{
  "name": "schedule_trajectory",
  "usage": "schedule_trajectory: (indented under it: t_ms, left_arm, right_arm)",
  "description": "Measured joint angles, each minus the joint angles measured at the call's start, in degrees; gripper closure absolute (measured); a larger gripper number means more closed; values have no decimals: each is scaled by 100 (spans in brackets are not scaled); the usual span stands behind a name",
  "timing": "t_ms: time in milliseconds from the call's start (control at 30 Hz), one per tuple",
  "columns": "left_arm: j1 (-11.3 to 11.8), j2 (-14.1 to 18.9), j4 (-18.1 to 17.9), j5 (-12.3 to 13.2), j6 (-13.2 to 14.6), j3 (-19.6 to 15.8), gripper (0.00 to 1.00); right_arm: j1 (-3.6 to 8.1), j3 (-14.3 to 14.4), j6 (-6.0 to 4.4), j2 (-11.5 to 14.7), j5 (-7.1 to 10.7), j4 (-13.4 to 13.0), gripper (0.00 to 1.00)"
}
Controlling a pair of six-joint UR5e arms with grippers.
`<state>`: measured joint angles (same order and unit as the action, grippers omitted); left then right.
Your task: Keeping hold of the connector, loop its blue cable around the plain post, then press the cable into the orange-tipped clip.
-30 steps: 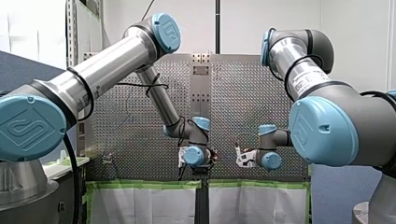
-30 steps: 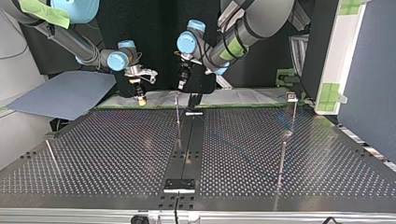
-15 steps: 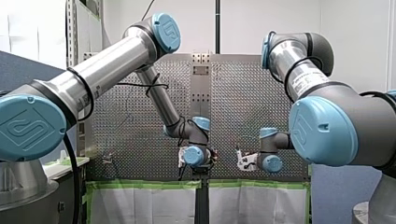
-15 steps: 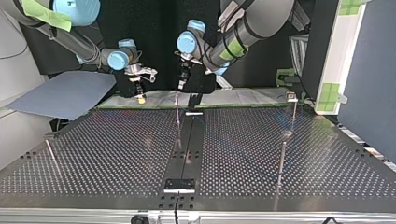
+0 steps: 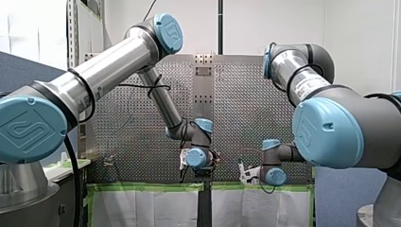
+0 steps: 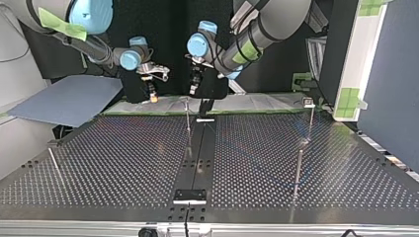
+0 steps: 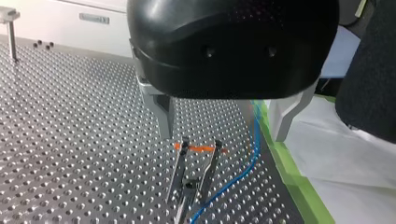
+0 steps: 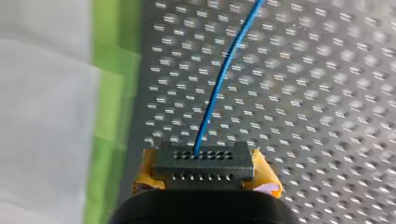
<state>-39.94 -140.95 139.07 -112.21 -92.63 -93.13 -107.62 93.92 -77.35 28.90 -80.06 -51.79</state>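
Right gripper (image 8: 205, 176), clamping the connector (image 8: 204, 161), shifted toward the green tape (image 8: 112, 93) edging the perforated table (image 8: 317, 93). Left gripper (image 7: 223, 136) stays spread.

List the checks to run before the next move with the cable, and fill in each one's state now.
1. Grip on the connector: ok. The right gripper is shut on it, between yellow pads.
2. Blue cable at the connector: ok. It leaves the connector's face and runs off over the table.
3. Left gripper: ok. It is open, holds nothing, and is above the orange-tipped clip.
4. Cable in clip: not ok. It passes beside the orange tips, not between them.
5. Loop made: cannot tell. No view follows the cable's whole run.
6. Gap between arms: ok. In the top view the grippers are apart.
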Motion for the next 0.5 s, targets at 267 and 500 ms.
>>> schedule_trajectory:
  t_ms: [267, 500]
  left_arm:
    - [-37, 0, 211, -350, 268, 0, 0]
    - [-115, 2, 271, -567, 369, 0, 0]
  right_arm:
    - [-111, 2, 258, -143, -82, 77, 100]
    - [-253, 6, 582, -147, 2, 211, 100]
